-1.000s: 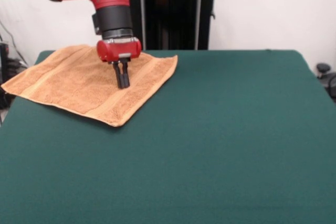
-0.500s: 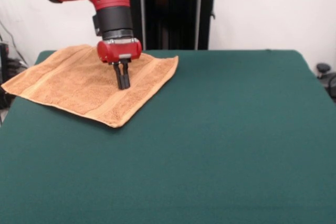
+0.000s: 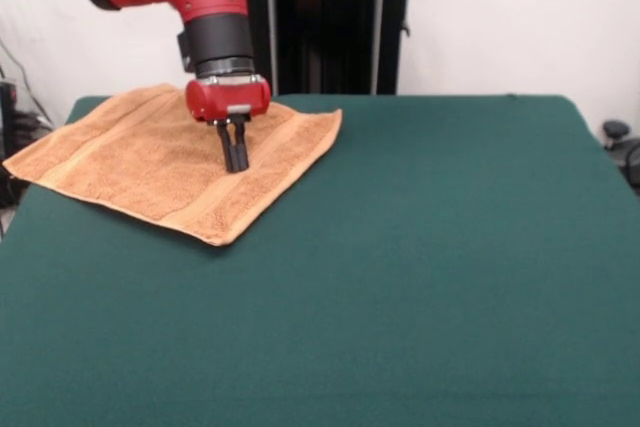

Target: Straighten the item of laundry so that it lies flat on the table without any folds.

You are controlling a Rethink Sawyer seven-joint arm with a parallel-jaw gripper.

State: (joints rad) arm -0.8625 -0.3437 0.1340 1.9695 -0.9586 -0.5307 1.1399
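Your gripper (image 3: 236,164) is pressing its tips down onto the towel (image 3: 150,162), fingers (image 3: 230,150) drawn together with only a sliver of gap, pinching no fold that shows. Since a second ago it is creeping slightly toward the table's front and a little right, and the towel's far right corner is sliding a touch farther right with it. The towel is lying spread and nearly flat at the table's (image 3: 420,267) far left corner, its left tip reaching the table's edge.
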